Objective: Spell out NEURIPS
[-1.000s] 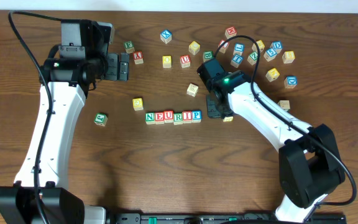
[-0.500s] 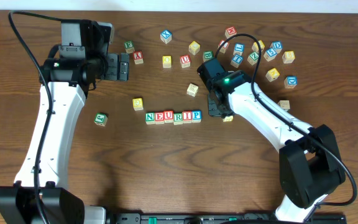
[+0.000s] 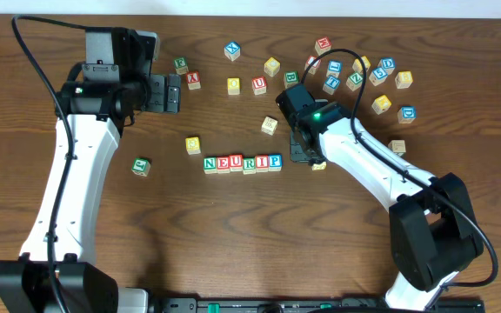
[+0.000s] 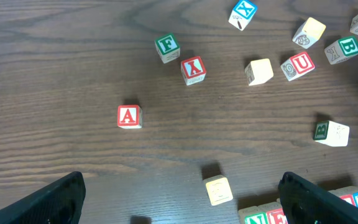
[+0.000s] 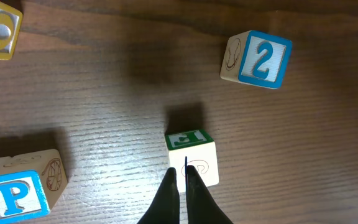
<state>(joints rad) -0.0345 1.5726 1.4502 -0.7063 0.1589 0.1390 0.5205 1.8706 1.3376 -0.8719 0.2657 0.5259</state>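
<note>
Your wooden letter-cube row (image 3: 243,163) reads NEURIP; L gripper (image 4: 182,199) jaws spread wide, R gripper (image 5: 182,177) jaws pressed together, tips just above green-faced wooden cube (image 5: 190,140).

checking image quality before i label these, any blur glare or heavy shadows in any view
Overhead: evenly lit and sharp, the NEURIP row readable, shadows soft. Left wrist: letters crisp, as on the red A cube; right side dimmer. Right wrist: in focus, wood grain clear; the green-topped cube throws a dark shadow on its far side; no glare.
</note>
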